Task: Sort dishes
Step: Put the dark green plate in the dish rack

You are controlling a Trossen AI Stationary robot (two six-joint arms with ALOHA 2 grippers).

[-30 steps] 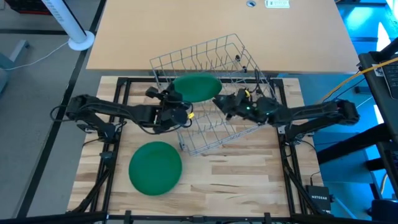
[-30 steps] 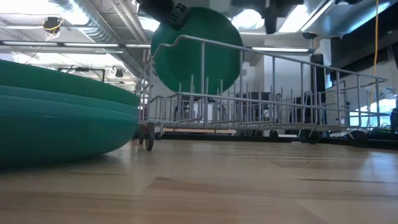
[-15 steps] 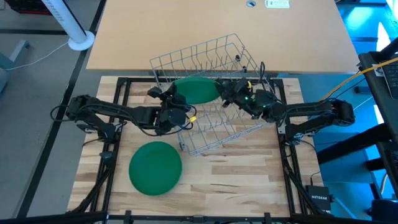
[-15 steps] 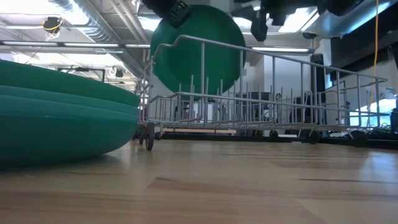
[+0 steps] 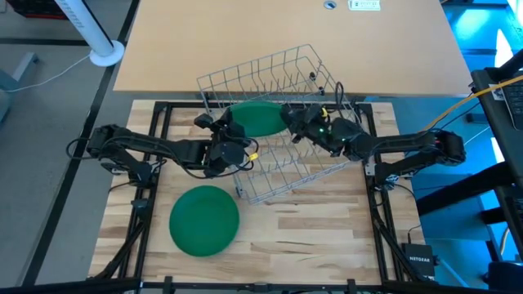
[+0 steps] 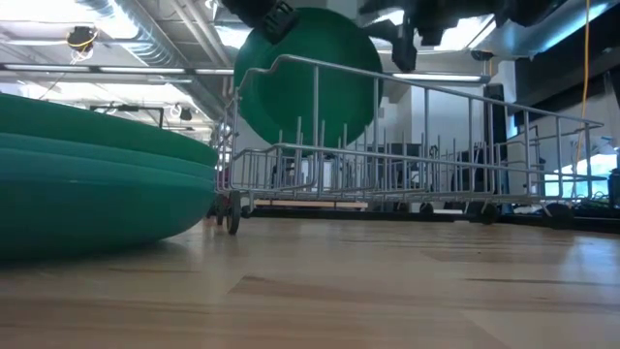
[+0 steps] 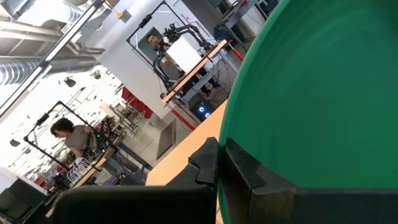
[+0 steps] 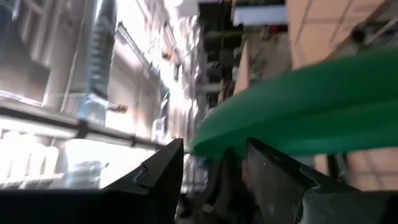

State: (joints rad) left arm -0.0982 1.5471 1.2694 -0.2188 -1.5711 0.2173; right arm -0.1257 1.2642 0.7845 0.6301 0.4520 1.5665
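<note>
My left gripper [image 5: 227, 132] is shut on a green plate [image 5: 260, 116] and holds it on edge over the grey wire rack [image 5: 282, 175]. The low view shows this plate [image 6: 305, 82] behind the rack's top wire. My right gripper [image 5: 291, 122] stands open at the plate's right side. In its wrist view the plate's rim [image 8: 214, 144] lies just ahead of the gap between its fingers [image 8: 214, 171], and no touch shows. A stack of green plates [image 5: 204, 219] rests flat on the wooden table near the front left. My left gripper pinches the plate's rim [image 7: 231, 144] between its two fingers [image 7: 242, 177], at the plate's left edge. The fingers come level from the table's left. The plate stands nearly upright, slightly tilted, above the rack's floor. Whether its lower rim [image 6: 305, 143] touches the tines I cannot tell.
The rack [image 6: 407, 165] sits askew across the table's far middle, with upright tines along its floor. Black frame rails [image 5: 147, 163] run along both table sides. A light brown board [image 5: 286, 41] lies beyond the far edge. Bare wood [image 5: 327, 237] lies at the front right.
My right gripper has moved toward the table's far edge, up to the held plate's right rim, staying open. The left gripper has kept its place and its hold.
</note>
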